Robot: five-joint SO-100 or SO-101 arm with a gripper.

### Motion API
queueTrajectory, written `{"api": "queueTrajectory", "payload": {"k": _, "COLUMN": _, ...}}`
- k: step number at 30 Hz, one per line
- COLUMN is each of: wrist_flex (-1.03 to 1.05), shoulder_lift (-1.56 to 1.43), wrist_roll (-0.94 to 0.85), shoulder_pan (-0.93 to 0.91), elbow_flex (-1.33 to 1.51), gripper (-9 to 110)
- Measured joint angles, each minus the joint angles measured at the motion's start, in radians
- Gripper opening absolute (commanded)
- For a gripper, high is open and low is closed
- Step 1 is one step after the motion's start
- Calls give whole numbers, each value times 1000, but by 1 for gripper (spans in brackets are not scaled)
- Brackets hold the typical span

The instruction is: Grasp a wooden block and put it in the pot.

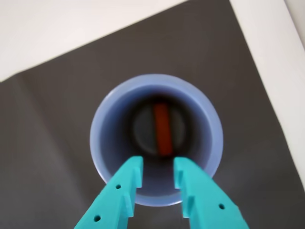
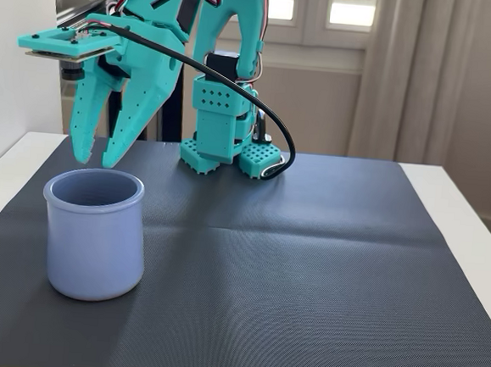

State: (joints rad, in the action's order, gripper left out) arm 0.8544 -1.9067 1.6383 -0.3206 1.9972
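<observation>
The pale lavender-blue pot (image 1: pixel 102 125) (image 2: pixel 94 231) stands on the dark mat at the left. The wrist view looks straight down into it, where the reddish-brown wooden block (image 1: pixel 163 129) lies flat on the bottom. My teal gripper (image 1: pixel 158 172) (image 2: pixel 97 162) hangs just above the pot's rim, pointing down, open, with nothing between its fingers. In the fixed view the block is hidden inside the pot.
The dark ribbed mat (image 2: pixel 307 265) covers most of the white table (image 2: pixel 472 218). The arm's teal base (image 2: pixel 229 152) stands at the mat's back edge with a black cable looping beside it. A white wall is at the left.
</observation>
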Motion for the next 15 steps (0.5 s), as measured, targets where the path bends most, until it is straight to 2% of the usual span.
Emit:
{"api": "queueTrajectory", "payload": {"k": 3, "wrist_flex": 0, "shoulder_lift": -2, "wrist_roll": -37, "shoulder_pan": 14, "elbow_flex": 0, "gripper": 0}}
{"api": "queueTrajectory", "payload": {"k": 7, "wrist_flex": 0, "shoulder_lift": -81, "wrist_roll": -172, "shoulder_pan": 11, "elbow_flex": 11, "gripper": 0}}
{"api": "queueTrajectory", "payload": {"k": 15, "wrist_flex": 0, "shoulder_lift": -342, "wrist_roll": -667, "shoulder_pan": 14, "elbow_flex": 161, "gripper": 0}}
